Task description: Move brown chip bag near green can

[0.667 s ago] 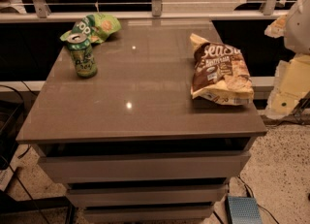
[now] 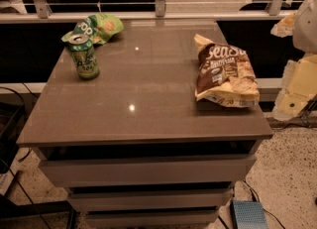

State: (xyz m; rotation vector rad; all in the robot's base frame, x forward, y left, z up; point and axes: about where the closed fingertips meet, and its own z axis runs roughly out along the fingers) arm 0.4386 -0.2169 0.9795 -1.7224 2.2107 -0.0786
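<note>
The brown chip bag (image 2: 225, 72) lies flat on the right side of the grey-brown table top (image 2: 143, 99), near its right edge. The green can (image 2: 85, 57) stands upright at the back left of the table, far from the bag. My gripper (image 2: 293, 96) shows as pale yellow and white parts at the right edge of the camera view. It is off the table, to the right of the brown bag and not touching it.
A green chip bag with white letters (image 2: 96, 27) lies just behind the can at the back left corner. A railing (image 2: 158, 5) runs behind the table. Drawers (image 2: 148, 171) sit under the top. A blue box (image 2: 247, 215) lies on the floor at the front right.
</note>
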